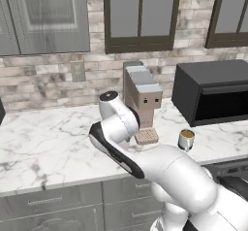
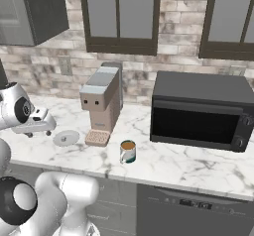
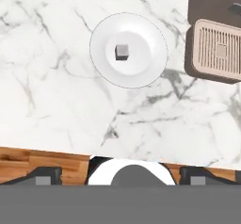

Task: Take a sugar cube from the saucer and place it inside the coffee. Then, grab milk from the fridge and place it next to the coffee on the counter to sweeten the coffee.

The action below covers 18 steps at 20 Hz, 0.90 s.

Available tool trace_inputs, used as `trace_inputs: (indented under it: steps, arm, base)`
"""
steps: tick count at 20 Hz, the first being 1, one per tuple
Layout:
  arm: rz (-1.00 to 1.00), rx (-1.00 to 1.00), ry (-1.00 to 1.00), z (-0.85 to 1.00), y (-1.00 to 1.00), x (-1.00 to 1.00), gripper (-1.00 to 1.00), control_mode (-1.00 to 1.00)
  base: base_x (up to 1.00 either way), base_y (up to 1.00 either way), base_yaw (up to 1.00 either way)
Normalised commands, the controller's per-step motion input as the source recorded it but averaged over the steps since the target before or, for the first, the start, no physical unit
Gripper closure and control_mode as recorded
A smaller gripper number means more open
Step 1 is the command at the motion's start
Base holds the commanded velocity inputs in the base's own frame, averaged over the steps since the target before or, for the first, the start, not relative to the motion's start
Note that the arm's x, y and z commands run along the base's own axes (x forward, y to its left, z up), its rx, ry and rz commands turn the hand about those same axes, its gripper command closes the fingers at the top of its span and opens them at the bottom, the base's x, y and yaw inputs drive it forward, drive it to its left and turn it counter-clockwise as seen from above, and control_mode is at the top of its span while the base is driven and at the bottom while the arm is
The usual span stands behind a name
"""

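The sugar cube (image 3: 122,52) sits at the middle of the saucer (image 3: 153,70), which lies flat on the marble tabletop (image 3: 56,100) just beside the coffee machine's drip tray (image 3: 219,49). The claw (image 3: 120,175) hangs above the tabletop's front edge with its fingers spread wide apart and nothing between them; the cube lies ahead of it, well apart from the tips.

The step in hand appears to be the approach to the cube. To do it well, the claw should travel forward until the cube lies midway between the fingertips, then come straight down, stopping just short of the saucer so the tips do not press or tip the plate. The cube is tiny against the wide gap, so centring matters more than speed: an off-centre close would likely push it across the smooth plate rather than pinch it. Squaring the fingers to two flat faces of the cube should give the firmest hold.

The coffee mug (image 2: 128,151) stands on the tabletop on the far side of the coffee machine (image 2: 103,101) from the saucer, in front of the black microwave (image 2: 201,111), so the carry afterwards must clear the machine's base.
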Motion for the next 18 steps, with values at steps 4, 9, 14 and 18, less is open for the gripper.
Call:
trace_inputs:
  steps: [4, 9, 14, 18]
  arm:
    - [0.0, 0.0, 0.02, -0.4, 0.0, 0.58, -1.0, -1.0]
    - [0.0, 0.0, 0.0, -0.27, -0.01, 0.32, -1.0, -1.0]
    - [0.0, 0.02, 0.0, -0.3, -0.02, 0.27, -1.0, -1.0]
    - [0.0, 0.03, 0.0, -0.4, -0.01, 0.29, -1.0, -1.0]
  base:
    - [0.0, 0.0, 0.0]
    - [0.0, 0.0, 0.0]
    - [0.0, 0.0, 0.0]
    - [0.0, 0.0, 0.0]
